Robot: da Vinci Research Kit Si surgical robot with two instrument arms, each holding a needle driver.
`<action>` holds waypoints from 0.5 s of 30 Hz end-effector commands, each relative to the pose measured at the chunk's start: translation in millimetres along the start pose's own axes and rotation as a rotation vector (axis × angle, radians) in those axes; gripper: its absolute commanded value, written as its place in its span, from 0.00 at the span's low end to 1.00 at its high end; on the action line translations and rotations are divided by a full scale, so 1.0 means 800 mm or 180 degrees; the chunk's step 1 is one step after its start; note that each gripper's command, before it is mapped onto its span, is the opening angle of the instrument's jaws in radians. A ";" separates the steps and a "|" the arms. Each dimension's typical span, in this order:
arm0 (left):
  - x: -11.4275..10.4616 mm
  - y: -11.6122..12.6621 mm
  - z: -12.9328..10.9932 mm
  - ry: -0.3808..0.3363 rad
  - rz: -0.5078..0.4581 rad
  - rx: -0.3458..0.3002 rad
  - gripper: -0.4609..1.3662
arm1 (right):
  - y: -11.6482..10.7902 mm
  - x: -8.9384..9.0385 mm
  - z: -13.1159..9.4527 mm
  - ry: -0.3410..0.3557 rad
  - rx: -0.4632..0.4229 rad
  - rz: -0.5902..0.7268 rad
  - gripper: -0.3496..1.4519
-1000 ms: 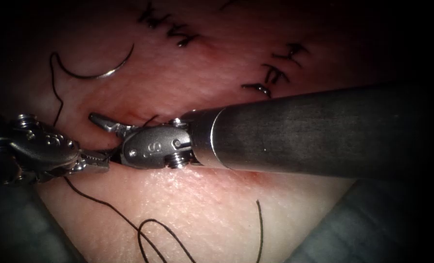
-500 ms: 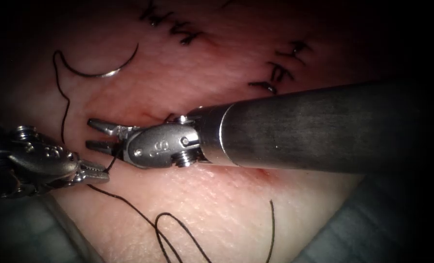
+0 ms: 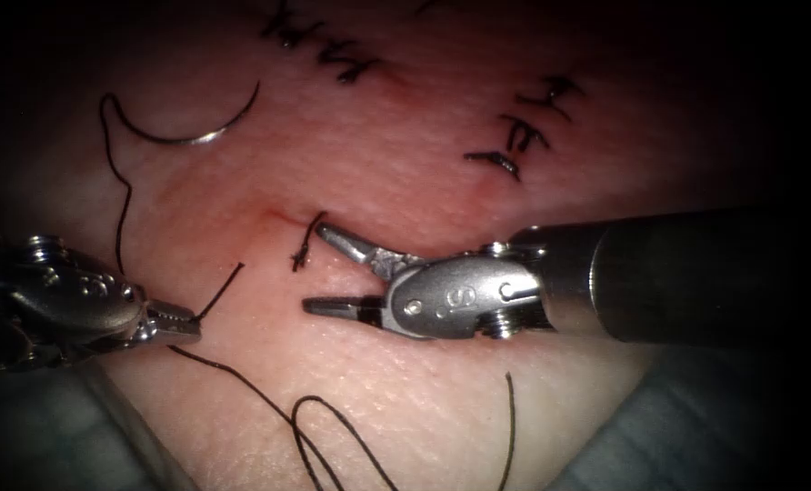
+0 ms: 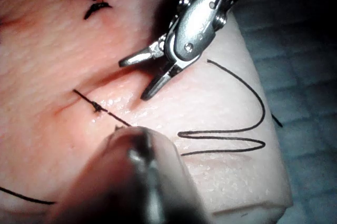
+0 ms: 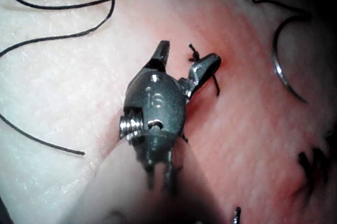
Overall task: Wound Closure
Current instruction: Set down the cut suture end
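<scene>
Beside the cut's knot (image 3: 304, 253): right claw (image 3: 319, 268), gaping, empty, shaft level from the right; left claw (image 3: 183, 323), low at left, clamped apparently on limp, fine thread (image 3: 219, 293); stiff, slippery needle (image 3: 192, 127) loose on tissue (image 3: 405, 391) far left, best gripped mid-curve.

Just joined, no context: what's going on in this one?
The right tool has pulled back to the right since a second ago and its fingers are open, holding nothing. A short knotted stub of thread stands at the cut, and the left tool is shut on a cut end of thread, so a cut looks just made. The needle lies free on the tissue, upper left, not in it. Loose thread loops lie nearer the camera.
</scene>
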 end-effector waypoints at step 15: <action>0.0090 0.0052 0.0073 0.0380 0.0331 -0.0329 0.06 | 0.0044 -0.0032 -0.0138 -0.0352 -0.0139 0.0014 0.99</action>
